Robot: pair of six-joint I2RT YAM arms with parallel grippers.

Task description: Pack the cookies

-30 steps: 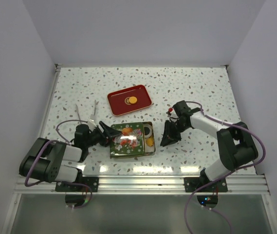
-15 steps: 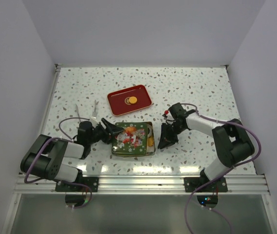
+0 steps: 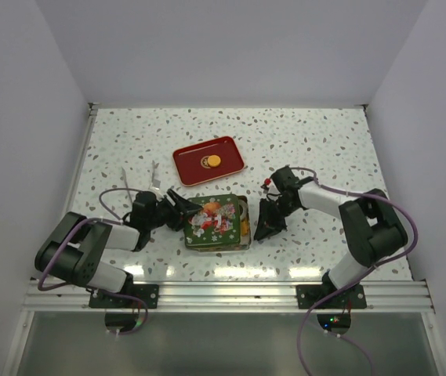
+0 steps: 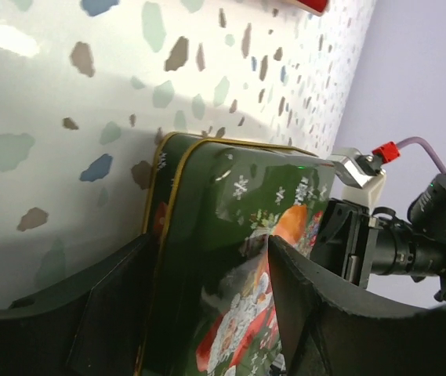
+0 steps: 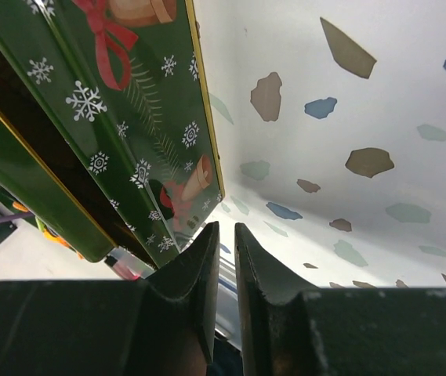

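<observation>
A green Christmas tin (image 3: pixel 242 210) sits at the table's front centre, with its picture lid (image 3: pixel 215 221) covering most of it. A yellow cookie (image 3: pixel 244 228) shows in the strip left uncovered at the right. My left gripper (image 3: pixel 177 211) is part open around the lid's left edge; in the left wrist view my left gripper (image 4: pixel 211 247) has its fingers on either side of the lid (image 4: pixel 238 227). My right gripper (image 3: pixel 263 227) is shut and empty, against the tin's right side; the right wrist view shows the gripper (image 5: pixel 224 229) and the tin (image 5: pixel 144 117). An orange cookie (image 3: pixel 215 160) lies on the red tray (image 3: pixel 187 153).
The red tray lies behind the tin, slightly left of centre. White tongs (image 3: pixel 150 178) lie on the table behind my left arm. White walls stand on the left, back and right. A metal rail runs along the near edge.
My left gripper has pushed the lid to the right, so it now covers more of the tin. My right gripper has moved slightly closer to the tin's right side.
</observation>
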